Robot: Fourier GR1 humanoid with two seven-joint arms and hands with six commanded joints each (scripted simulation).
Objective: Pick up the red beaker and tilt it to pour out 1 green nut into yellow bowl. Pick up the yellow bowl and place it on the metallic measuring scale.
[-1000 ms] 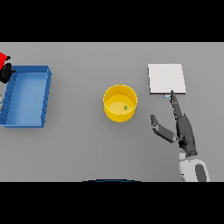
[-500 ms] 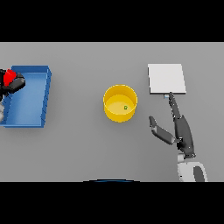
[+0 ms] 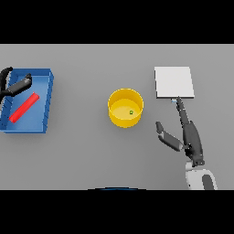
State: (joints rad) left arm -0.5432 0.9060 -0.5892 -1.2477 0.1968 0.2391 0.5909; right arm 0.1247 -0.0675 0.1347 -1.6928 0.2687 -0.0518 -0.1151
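Observation:
The red beaker (image 3: 24,107) lies on its side inside the blue tray (image 3: 48,98) at the left. My left hand (image 3: 13,86) hovers over the tray's far left corner, fingers spread and open, apart from the beaker. The yellow bowl (image 3: 125,108) stands at the table's middle with one small green nut (image 3: 131,112) in it. The metallic measuring scale (image 3: 173,82), a flat pale square, lies to the bowl's right. My right hand (image 3: 189,137) rests open to the right of the bowl, its fingers pointing at the scale's near edge and its thumb held out toward the bowl.
The grey table (image 3: 91,151) spreads around everything. The blue tray has low walls and sits at the view's left edge.
The red beaker has left my left hand and now lies flat in the blue tray. The left hand has opened and risen slightly. The right hand has barely shifted.

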